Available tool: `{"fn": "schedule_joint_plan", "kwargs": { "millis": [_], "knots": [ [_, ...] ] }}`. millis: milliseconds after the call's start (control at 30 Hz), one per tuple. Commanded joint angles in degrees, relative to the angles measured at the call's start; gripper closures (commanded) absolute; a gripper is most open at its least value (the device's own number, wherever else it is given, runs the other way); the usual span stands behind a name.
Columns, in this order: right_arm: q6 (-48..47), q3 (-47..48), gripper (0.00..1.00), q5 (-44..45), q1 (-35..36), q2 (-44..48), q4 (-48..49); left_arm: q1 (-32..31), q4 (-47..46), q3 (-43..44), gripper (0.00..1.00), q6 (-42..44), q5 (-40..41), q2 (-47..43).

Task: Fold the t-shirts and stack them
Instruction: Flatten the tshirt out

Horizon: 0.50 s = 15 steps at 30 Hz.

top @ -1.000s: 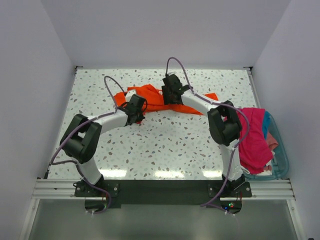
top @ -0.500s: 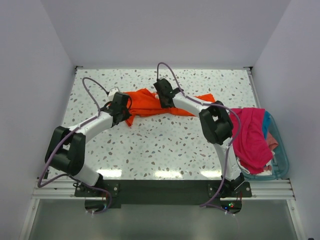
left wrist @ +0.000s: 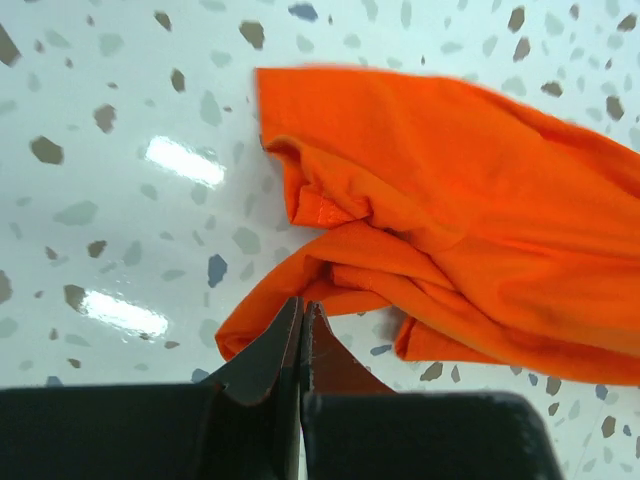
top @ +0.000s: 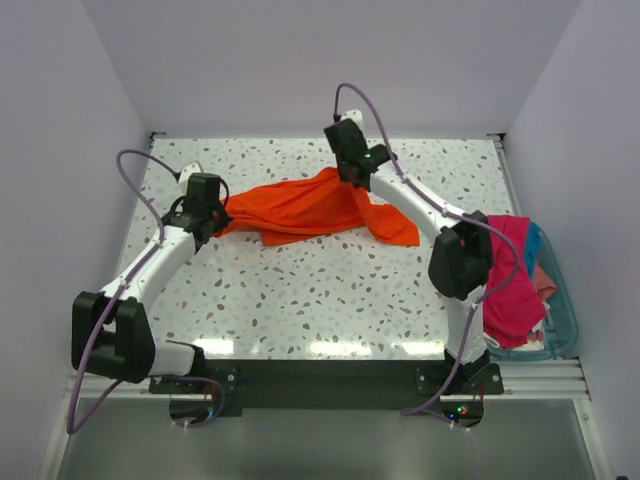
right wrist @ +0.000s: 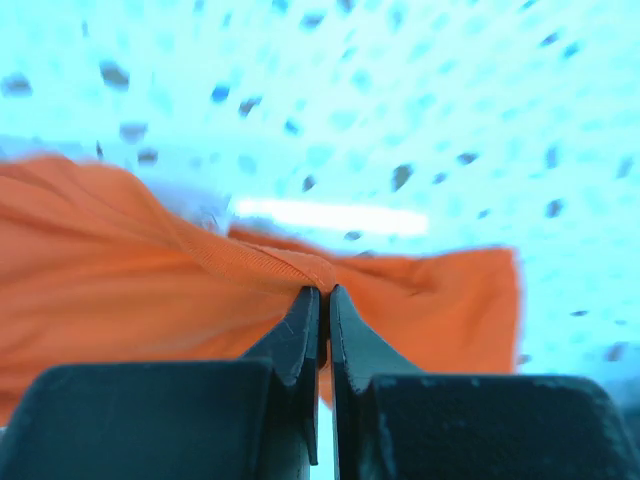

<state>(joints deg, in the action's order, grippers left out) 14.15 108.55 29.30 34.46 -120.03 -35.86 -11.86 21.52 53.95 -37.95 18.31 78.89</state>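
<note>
Plain white speckled table (top: 300, 290), blank pale walls. The bright orange cloth t-shirt (top: 300, 205) sits far-middle, pulled taut between the arms, I'd guess to spread it for folding. The left end effector (left wrist: 300, 312) is pinched on its edge, the right end effector (right wrist: 322, 292) clamped on a cloth ridge. A magenta-pink t-shirt (top: 510, 285) drapes over the teal plastic bin (top: 566, 318). No readable writing anywhere.

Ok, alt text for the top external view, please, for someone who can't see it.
An orange t-shirt is held spread across the far half of a speckled table, the left pincer shut on its left end, the right pincer on its far edge. A magenta-pink t-shirt drapes over a teal bin at the right.
</note>
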Motion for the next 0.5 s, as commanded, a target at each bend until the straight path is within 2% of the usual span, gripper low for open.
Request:
{"fn": "schedule_joint_plan", "kwargs": {
  "millis": [0, 167, 233, 333, 467],
  "knots": [
    [-3.78, 5.96, 1.00, 7.60, -1.32, 11.03, -2.99, 2.27, 1.86, 3.88, 1.00, 4.90, 1.99, -5.23],
    [-7.11, 8.25, 1.00, 10.42, -3.25, 15.43, -2.56, 3.59, 3.62, 5.45, 1.00, 7.54, 3.58, -9.62],
    [-6.86, 10.18, 1.00, 8.34, -6.85, 14.56, -3.33, 3.86, 4.40, 6.16, 1.00, 8.24, 3.93, -10.16],
    [-6.07, 16.33, 1.00, 6.21, -11.77, 9.83, -4.66, 4.65, 4.24, 7.39, 1.00, 9.04, 5.25, -10.60],
    [-6.24, 27.90, 1.00, 2.17, -15.03, 0.52, -6.94, 8.33, 2.92, 10.46, 1.00, 8.86, 2.45, -7.37]
  ]
}}
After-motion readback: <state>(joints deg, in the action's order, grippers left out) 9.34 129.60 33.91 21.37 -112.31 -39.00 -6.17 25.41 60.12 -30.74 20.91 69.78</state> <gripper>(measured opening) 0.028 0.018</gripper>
